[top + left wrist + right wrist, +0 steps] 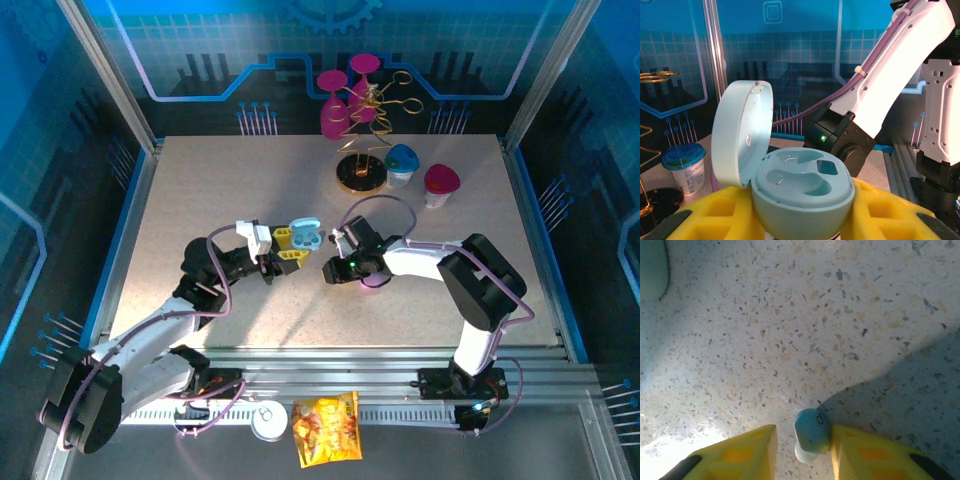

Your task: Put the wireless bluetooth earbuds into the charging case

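Between the right fingers [855,452], slightly parted, a pale blue earbud [811,432] touches one finger only. Centre it, close gently, then seat it in the open charging case [800,195], which the left fingers [885,205] clamp.

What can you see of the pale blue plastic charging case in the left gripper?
The pale blue rounded plastic charging case looks smooth and matte. Its hinged lid is open and stands up at the left in the left wrist view. The base shows two moulded wells, both empty, with a small dark rectangular patch by the far one. The case sits upright, clamped between the yellow fingers of the left gripper.
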